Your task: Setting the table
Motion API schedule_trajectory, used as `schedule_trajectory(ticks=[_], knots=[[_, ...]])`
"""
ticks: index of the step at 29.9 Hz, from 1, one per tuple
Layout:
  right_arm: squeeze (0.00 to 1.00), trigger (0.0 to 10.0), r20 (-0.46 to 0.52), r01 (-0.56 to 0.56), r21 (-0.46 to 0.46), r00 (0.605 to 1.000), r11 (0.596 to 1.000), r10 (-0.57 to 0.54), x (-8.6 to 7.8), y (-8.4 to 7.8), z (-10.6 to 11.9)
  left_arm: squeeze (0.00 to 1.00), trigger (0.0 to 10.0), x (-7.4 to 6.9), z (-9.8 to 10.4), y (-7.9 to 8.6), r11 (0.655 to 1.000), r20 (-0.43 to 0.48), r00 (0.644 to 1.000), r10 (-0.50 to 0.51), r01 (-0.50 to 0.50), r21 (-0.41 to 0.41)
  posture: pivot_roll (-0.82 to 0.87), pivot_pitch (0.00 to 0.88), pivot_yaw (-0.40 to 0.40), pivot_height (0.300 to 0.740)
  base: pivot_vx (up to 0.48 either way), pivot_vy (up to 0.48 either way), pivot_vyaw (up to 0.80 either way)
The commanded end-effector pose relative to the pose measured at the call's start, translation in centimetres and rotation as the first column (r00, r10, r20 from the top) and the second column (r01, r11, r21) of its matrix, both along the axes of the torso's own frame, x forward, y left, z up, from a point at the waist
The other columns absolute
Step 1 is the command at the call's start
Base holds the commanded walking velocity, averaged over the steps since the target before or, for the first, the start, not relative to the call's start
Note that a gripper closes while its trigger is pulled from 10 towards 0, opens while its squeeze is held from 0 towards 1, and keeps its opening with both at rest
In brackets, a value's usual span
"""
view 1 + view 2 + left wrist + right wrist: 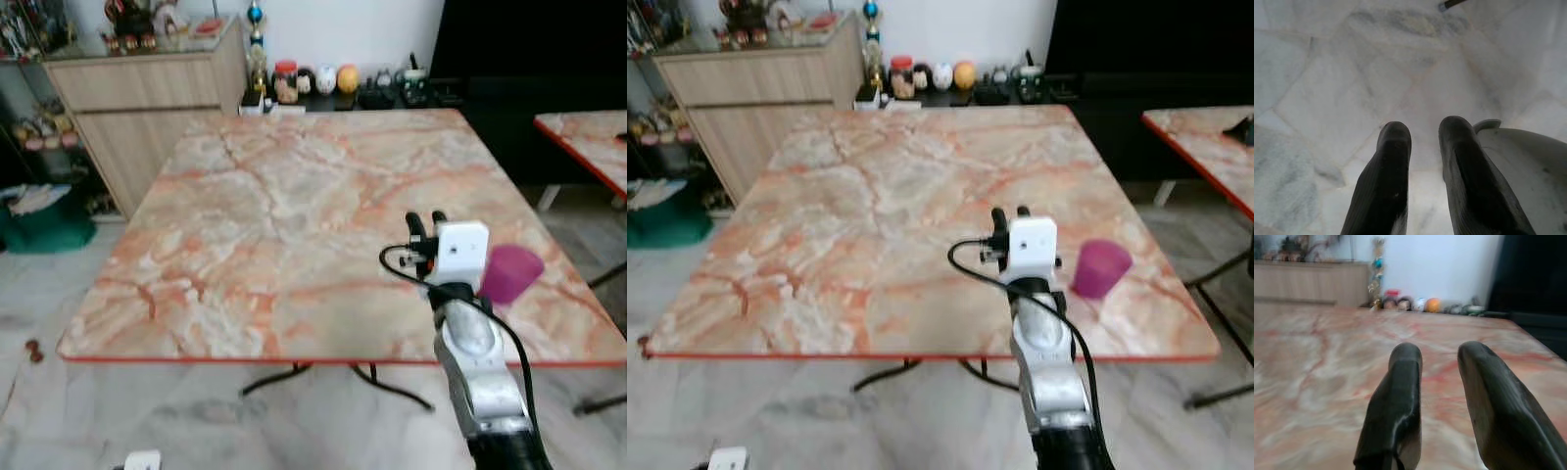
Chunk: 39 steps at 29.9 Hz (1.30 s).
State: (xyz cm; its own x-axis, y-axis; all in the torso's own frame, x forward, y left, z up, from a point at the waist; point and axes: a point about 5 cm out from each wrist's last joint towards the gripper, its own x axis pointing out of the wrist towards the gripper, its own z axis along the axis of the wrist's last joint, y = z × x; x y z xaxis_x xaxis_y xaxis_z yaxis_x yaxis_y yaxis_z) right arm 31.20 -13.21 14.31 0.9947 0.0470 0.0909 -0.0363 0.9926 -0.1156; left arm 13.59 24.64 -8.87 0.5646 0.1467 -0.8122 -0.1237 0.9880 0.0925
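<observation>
Right hand (425,217) is raised over the near right part of the tabletop (294,206), fingers spread with a clear gap, pinching nothing. Right wrist view confirms: two black fingers (1398,396) apart, only bare marble between them.

Cup (509,272) sits on the tabletop just right of the hand, close to the near right edge. It stands apart from the hand, not touching it. It looks tilted or tapered; can't tell which from here.

Step in hand, my read: reach for the cup. To do it well:
- swing the hand right so the cup sits between the fingers, not beside them
- come in low and level, wrist along the tabletop
- close on the mid wall, not the rim; don't shove it toward the edge

Materials: cup is purple, smooth, likely plastic, round with a wider mouth, so light and easy to knock or slide. Tabletop is polished pink-orange veined marble with a thin red edge strip on dark metal legs; slick surface, little friction.

Left hand (1422,147) hangs idle over the pale marble floor (1327,73), fingers slightly apart, holding nothing.

Far side: wooden cabinet (137,108) and small ornaments (313,80) along the wall.
</observation>
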Motion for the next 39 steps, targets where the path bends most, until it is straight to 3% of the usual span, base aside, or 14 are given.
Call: schedule_trajectory(ticks=[1, 10, 11, 12, 13, 14, 15, 16, 32, 33, 39], knots=[[0.00, 10.0, -0.064, 0.053, -0.024, 0.996, 0.998, -0.054, -0.3, -0.8, -0.6, 0.00, 10.0, -0.2, -0.1, 0.1, 1.000, -0.014, 1.000, -0.019, 0.019, 0.013, -0.08, 0.000, 0.022, 0.707, 0.000, 0.000, 0.00], [0.00, 10.0, -0.285, 0.228, 0.019, 0.934, 0.974, -0.213, -1.1, -4.4, -3.8, 0.00, 10.0, -0.2, -0.1, -0.1, 0.999, -0.019, 0.999, -0.033, 0.033, 0.011, -0.09, 0.000, 0.018, 0.707, 0.000, 0.000, 0.00], [0.07, 10.0, -0.305, 0.232, 0.031, 0.929, 0.972, -0.211, -1.1, -4.6, -4.0, 0.00, 10.0, -0.2, -0.1, -0.1, 0.999, -0.018, 0.999, -0.033, 0.033, 0.011, -0.08, 0.000, 0.017, 0.707, 0.000, 0.000, 0.00], [0.73, 10.0, -0.350, 0.239, 0.053, 0.914, 0.969, -0.207, -1.0, -5.0, -4.5, 0.00, 10.0, -0.1, -0.1, -0.2, 0.999, -0.016, 0.999, -0.032, 0.032, 0.011, -0.08, 0.000, 0.014, 0.707, 0.000, 0.000, 0.00], [0.73, 10.0, -0.364, 0.243, 0.057, 0.908, 0.968, -0.207, -0.9, -5.1, -4.6, 0.00, 10.0, -0.1, -0.1, -0.2, 0.999, -0.016, 0.999, -0.031, 0.032, 0.011, -0.08, 0.000, 0.014, 0.707, 0.000, 0.000, 0.00], [0.91, 10.0, -0.386, 0.254, 0.058, 0.898, 0.965, -0.213, -0.9, -5.3, -4.9, 0.00, 10.0, 0.0, -0.1, -0.2, 0.999, -0.015, 0.999, -0.030, 0.030, 0.011, -0.08, 0.000, 0.010, 0.707, 0.000, 0.000, 0.00], [0.92, 10.0, -0.393, 0.251, 0.062, 0.896, 0.966, -0.208, -0.8, -5.3, -4.9, 0.00, 10.0, 0.0, -0.1, -0.1, 1.000, -0.014, 0.999, -0.029, 0.029, 0.011, -0.07, 0.000, 0.009, 0.707, 0.000, 0.000, 0.00], [1.00, 10.0, -0.397, 0.246, 0.068, 0.896, 0.967, -0.199, -0.7, -5.2, -4.9, 0.00, 10.0, 0.0, -0.1, -0.1, 1.000, -0.014, 1.000, -0.028, 0.028, 0.011, -0.07, 0.000, 0.009, 0.707, 0.000, 0.000, 0.00], [1.00, 10.0, -0.455, 0.160, 0.069, 0.884, 0.985, -0.112, 1.3, -4.4, -5.0, 0.00, 10.0, 0.1, 0.0, -0.1, 1.000, -0.012, 1.000, -0.008, 0.008, 0.008, -0.06, 0.000, 0.008, 0.707, 0.000, 0.000, 0.00], [0.00, 10.0, -0.462, 0.148, 0.063, 0.881, 0.987, -0.102, 1.7, -4.4, -5.0, 0.00, 10.0, 0.1, 0.0, -0.1, 1.000, -0.011, 1.000, -0.006, 0.006, 0.008, -0.06, 0.000, 0.009, 0.707, 0.000, 0.000, 0.00], [0.00, 10.0, -0.483, 0.166, 0.081, 0.869, 0.983, -0.107, 2.3, -4.9, -5.3, 0.00, 10.0, 0.2, 0.0, -0.1, 1.000, -0.009, 1.000, -0.005, 0.005, 0.008, -0.06, 0.000, 0.012, 0.707, 0.000, 0.000, 0.00]])
